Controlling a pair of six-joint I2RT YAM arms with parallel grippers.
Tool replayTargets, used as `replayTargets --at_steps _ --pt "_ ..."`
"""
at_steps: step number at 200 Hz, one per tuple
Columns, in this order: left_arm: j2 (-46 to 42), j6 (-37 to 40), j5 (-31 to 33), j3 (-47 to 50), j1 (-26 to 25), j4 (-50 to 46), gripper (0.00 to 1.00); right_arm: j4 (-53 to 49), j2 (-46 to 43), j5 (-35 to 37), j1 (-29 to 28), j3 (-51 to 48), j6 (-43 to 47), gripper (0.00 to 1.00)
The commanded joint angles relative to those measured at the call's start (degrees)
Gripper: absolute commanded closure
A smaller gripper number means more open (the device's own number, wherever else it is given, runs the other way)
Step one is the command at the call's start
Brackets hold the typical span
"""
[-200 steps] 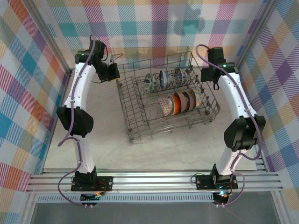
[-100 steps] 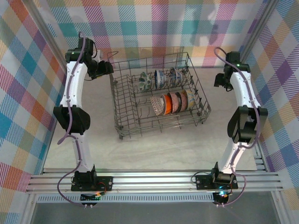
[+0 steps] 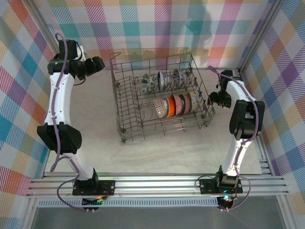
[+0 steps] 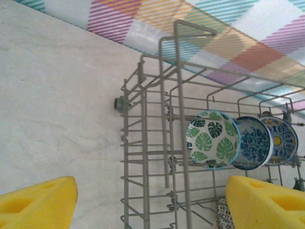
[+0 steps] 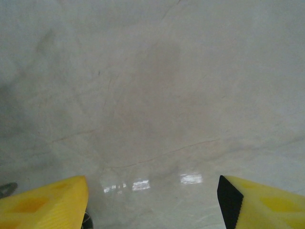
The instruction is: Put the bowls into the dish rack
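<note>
The dish rack (image 3: 125, 109), a grey wire basket, stands mid-table with several patterned bowls on edge in two rows, a back row (image 3: 163, 80) and a front row (image 3: 179, 104). My left gripper (image 3: 97, 65) hovers open just off the rack's back left corner. In the left wrist view its yellow fingers (image 4: 39, 202) flank the dish rack's wires (image 4: 143, 157), with nothing held in the left gripper (image 4: 152, 210). A leaf-patterned bowl (image 4: 212, 138) and a blue bowl (image 4: 255, 142) stand beyond. My right gripper (image 3: 214, 98) sits by the rack's right side, and in its wrist view the right gripper (image 5: 152, 205) is open over bare tabletop.
Plaid-covered walls (image 3: 157, 24) close in the table at the back and both sides. A metal frame rail (image 3: 157, 183) runs along the near edge by the arm bases. Pale marble tabletop (image 3: 162, 157) lies in front of the rack.
My left gripper has opened and drawn back leftward from the rack's corner. The rack has shifted slightly left. My right arm has folded down beside the rack's right side.
</note>
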State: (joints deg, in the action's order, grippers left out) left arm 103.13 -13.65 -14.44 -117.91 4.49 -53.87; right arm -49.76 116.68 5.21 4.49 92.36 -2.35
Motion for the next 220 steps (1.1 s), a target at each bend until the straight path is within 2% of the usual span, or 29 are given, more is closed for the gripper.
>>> replayTargets --at_steps 1,41,83,133,161,172,181,194,204,210,217,220 --pt "-1.5 -1.87 -0.07 4.71 1.32 3.81 0.18 2.57 -2.87 -5.65 -1.14 -4.17 1.97 0.28" --pt "-3.42 -5.18 -2.19 11.04 4.0 6.53 0.18 2.63 -5.72 -7.41 -4.23 -9.08 2.88 0.28" --pt "-2.87 -4.86 0.23 13.22 6.11 4.98 0.18 1.95 -10.37 -10.22 -7.22 -13.58 -0.65 0.28" --pt "-0.75 -4.11 4.69 16.81 11.14 6.78 0.18 -3.18 -13.05 -12.75 -11.93 -16.27 -3.63 0.27" --pt "0.47 -2.03 3.95 19.32 11.33 8.72 0.18 -3.11 -14.61 -8.73 -11.82 -17.0 -3.64 0.27" --pt "0.58 -1.45 4.15 20.83 11.35 10.09 0.18 -3.01 -15.17 -9.49 -11.03 -15.86 -3.11 0.26" --pt "0.54 -0.92 4.92 21.85 11.37 10.84 0.18 -3.11 -15.25 -8.92 -10.29 -14.61 -2.64 0.25" --pt "-0.44 -0.1 6.72 24.53 11.35 13.22 0.18 -2.25 -15.19 -4.64 -8.79 -13.21 -2.45 0.17" --pt "-1.74 0.65 8.36 28.3 11.35 16.77 0.18 0.58 -15.8 -1.64 -7.35 -13.35 -2.95 0.09" --pt "-2.68 0.76 10.07 30.89 11.35 18.67 0.17 3.17 -16.54 -1.16 -6.0 -14.05 -3.6 0.0" --pt "-3.82 0.54 13.26 34.05 11.38 20.08 0.14 5.97 -17.48 -1.37 -4.48 -15.15 -4.89 0.01" --pt "-4.24 0.05 15.06 34.8 11.33 20.58 0.07 6.95 -17.7 -1.64 -4.14 -15.46 -5.26 0.01"
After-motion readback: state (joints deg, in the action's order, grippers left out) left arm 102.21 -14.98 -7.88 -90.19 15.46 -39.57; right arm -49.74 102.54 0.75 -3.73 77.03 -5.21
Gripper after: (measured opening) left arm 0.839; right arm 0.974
